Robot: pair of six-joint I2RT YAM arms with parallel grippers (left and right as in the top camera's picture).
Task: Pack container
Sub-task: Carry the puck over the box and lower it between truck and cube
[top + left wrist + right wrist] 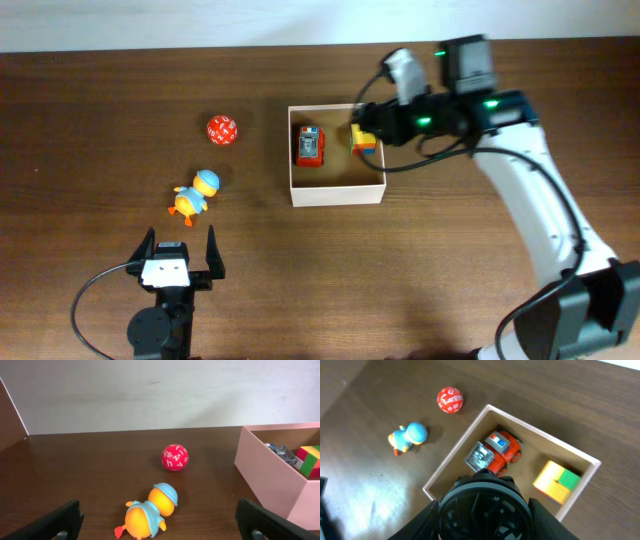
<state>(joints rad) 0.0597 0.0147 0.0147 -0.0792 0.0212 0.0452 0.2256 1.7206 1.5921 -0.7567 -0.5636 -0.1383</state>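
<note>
Looking down from overhead, you saw the container (337, 194), a shallow square box with white walls, at the middle of the table (100, 90). Inside it lay a red truck (309, 146) by its left wall and a yellow-green block (364, 141) in its far right corner. Well left of the container sat a red ball (222, 129). Farther forward lay a duck (193, 194) on its side.

Your right gripper (362, 120) hung over the container's far right corner, above the block. It stood part shut, gripping a dark round thing. Your left gripper (181, 240) sat well left of the container, toward the front, spread wide and empty, facing the duck.

Trouble seemed likeliest in three places. The right arm, if lowered, could catch the thin wall and shove the container. The ball would probably roll off at a glancing touch. The rounded duck could squirt out of an off-centre pinch.
</note>
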